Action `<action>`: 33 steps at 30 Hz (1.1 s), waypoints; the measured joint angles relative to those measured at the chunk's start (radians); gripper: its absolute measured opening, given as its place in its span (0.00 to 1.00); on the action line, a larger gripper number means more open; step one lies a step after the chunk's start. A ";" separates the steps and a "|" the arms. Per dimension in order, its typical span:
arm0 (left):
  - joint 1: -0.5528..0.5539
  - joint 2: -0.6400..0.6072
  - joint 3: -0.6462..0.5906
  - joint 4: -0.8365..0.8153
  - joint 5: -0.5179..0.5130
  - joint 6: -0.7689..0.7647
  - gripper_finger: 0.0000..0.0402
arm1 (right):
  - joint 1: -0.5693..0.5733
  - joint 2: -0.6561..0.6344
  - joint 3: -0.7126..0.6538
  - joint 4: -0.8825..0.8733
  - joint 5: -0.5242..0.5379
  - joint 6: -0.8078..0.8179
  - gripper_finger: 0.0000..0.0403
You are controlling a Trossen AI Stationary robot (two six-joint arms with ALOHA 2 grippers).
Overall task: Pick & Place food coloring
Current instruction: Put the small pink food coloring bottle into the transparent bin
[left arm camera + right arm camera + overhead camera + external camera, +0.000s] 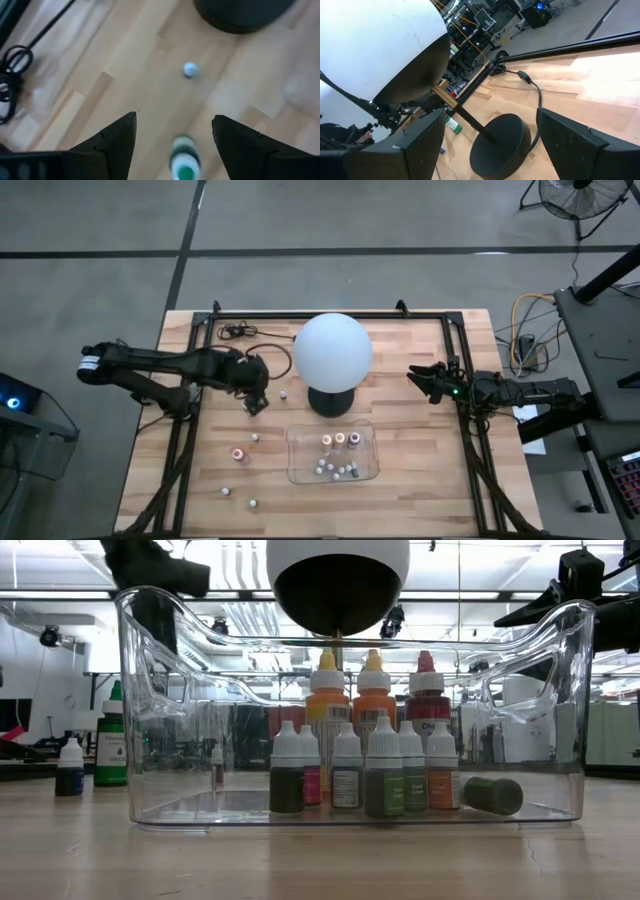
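Left gripper (256, 402) hangs over the left half of the wooden tabletop (420, 490), fingers parted and pointing down, and its wrist camera shows a green-banded, green-capped food coloring bottle (184, 161) sitting right between the two dark fingers (112, 140), gap on either side, nothing clamped. A second tiny bottle (190, 69) stands just beyond it, toward the black lamp base (240, 12).

Over at the right edge of the tabletop, the right gripper (425, 379) waits, spread wide and empty, aimed at the white globe lamp (333, 350) that sits mid-table.

Now the clear plastic tray (300, 442), toward the front edge just ahead of the lamp base: from table height there are three taller bottles at its back, yellow-capped (326, 690), orange-capped (374, 690) and pink-capped (427, 690), a row of small white-capped bottles (385, 775) standing in front of them, and one dark bottle (492, 795) lying on its side at the end of the row.

Outside the tray, loose bottles dot the left front of the tabletop: a pinkish one (238, 453), a pale one (255, 437), and two more near the front edge (226, 491) (252, 503); their colours are hard to call from overhead. The level view also picks out a green bottle (111, 745) and a small dark one (69, 768) standing beside the tray
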 joint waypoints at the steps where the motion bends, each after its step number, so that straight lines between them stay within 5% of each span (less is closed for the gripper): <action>1: 0.019 0.009 0.000 0.006 0.000 0.016 0.58 | 0.000 0.000 0.000 0.000 0.000 0.000 0.75; 19: 0.190 0.047 -0.170 0.251 0.072 0.096 0.58 | 0.000 0.000 0.000 0.000 0.000 0.000 0.75; 33: 0.248 0.191 -0.175 0.356 0.237 -0.066 0.58 | 0.000 0.000 0.000 0.000 0.000 0.000 0.75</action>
